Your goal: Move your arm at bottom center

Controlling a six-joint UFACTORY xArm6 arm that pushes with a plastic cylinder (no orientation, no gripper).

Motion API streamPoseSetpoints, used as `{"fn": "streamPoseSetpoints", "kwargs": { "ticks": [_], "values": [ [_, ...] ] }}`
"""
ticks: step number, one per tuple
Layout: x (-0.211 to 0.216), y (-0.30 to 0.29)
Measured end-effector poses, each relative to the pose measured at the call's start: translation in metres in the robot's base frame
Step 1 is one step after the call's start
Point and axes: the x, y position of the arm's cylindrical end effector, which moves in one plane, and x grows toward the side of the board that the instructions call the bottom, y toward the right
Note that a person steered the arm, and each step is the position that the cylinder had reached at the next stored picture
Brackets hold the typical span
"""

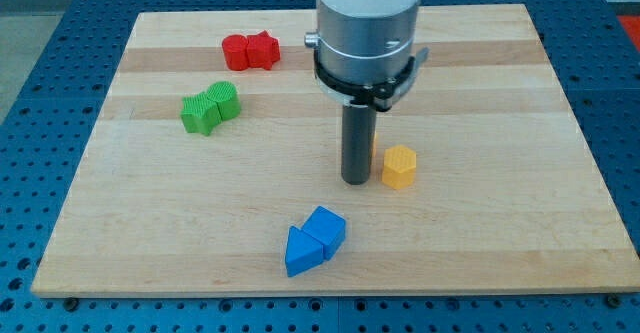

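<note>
My tip (356, 181) rests on the wooden board (150, 233) just right of its centre. A yellow hexagonal block (398, 166) stands close to the tip's right, a small gap apart. Two blue blocks lie touching toward the view's bottom: a blue cube (326, 228) and a blue triangular block (301, 253), below and left of the tip. A red cylinder (236, 52) and a red star-like block (262, 49) touch at the view's top left. A green star-like block (199, 113) and a green rounded block (226, 100) touch at the left.
The arm's white and silver body (366, 23) hangs over the board's top centre and hides part of it. A blue perforated table (40, 63) surrounds the board.
</note>
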Motion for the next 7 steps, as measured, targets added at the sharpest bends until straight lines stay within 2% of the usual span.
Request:
{"fn": "streamPoseSetpoints", "kwargs": {
  "ticks": [1, 3, 4, 7],
  "values": [
    [0.023, 0.011],
    [0.083, 0.100],
    [0.115, 0.122],
    [0.123, 0.102]
  ]
}}
